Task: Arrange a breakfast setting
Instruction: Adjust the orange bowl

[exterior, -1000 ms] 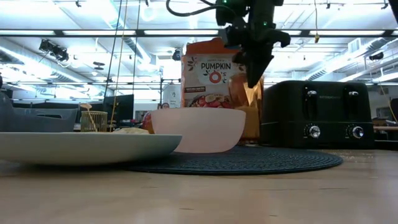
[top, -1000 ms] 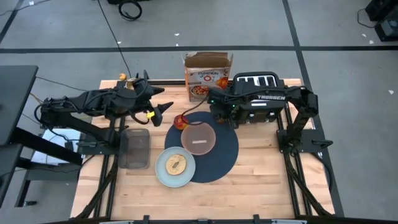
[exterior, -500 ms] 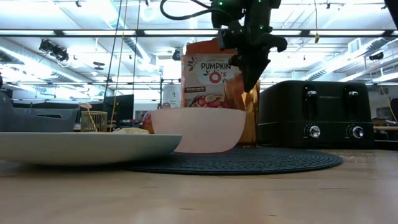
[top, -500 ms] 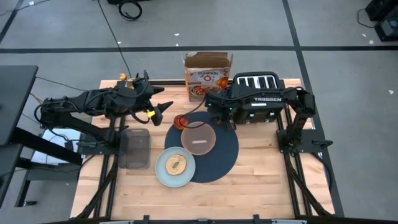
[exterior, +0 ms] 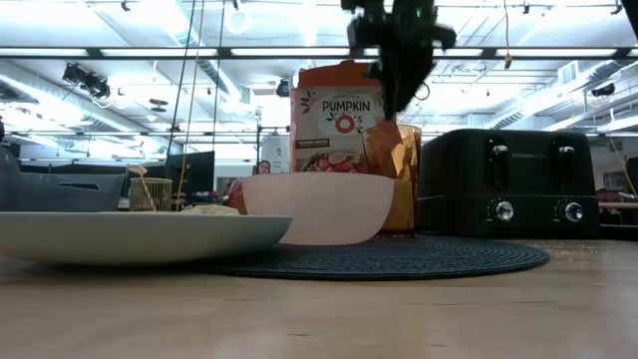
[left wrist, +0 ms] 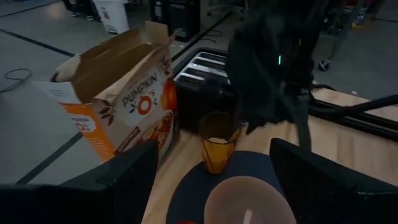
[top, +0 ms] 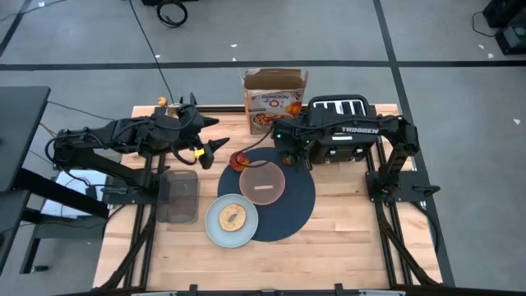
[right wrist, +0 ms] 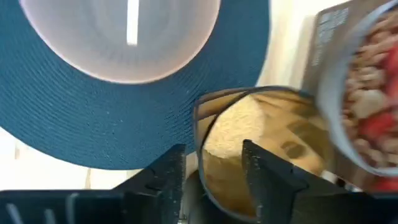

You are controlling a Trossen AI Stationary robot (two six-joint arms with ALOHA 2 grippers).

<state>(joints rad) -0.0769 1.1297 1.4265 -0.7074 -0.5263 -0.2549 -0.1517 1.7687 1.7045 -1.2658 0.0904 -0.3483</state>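
Observation:
The amber glass (exterior: 392, 178) stands upright on the far part of the round dark-blue placemat (top: 297, 205). It also shows in the left wrist view (left wrist: 217, 144). My right gripper (exterior: 397, 100) hangs open just above its rim (right wrist: 205, 121), fingers pointing down, touching nothing. The pinkish bowl (top: 263, 182) sits mid-mat. The red apple (top: 239, 160) lies at the mat's far left edge. The pale-blue plate with bread (top: 231, 220) overlaps the mat's near left edge. My left gripper (top: 220, 144) is open and empty, left of the apple. I cannot make out the gold spoon.
The orange-and-white cereal box (top: 274, 103) and the black toaster (top: 341, 123) stand at the far edge, right behind the glass. A grey tray (top: 178, 196) lies left of the plate. Bare wood runs along the near edge and the right side.
My right gripper has risen from around the glass's upper part to just above its rim. The glass stays upright on the placemat.

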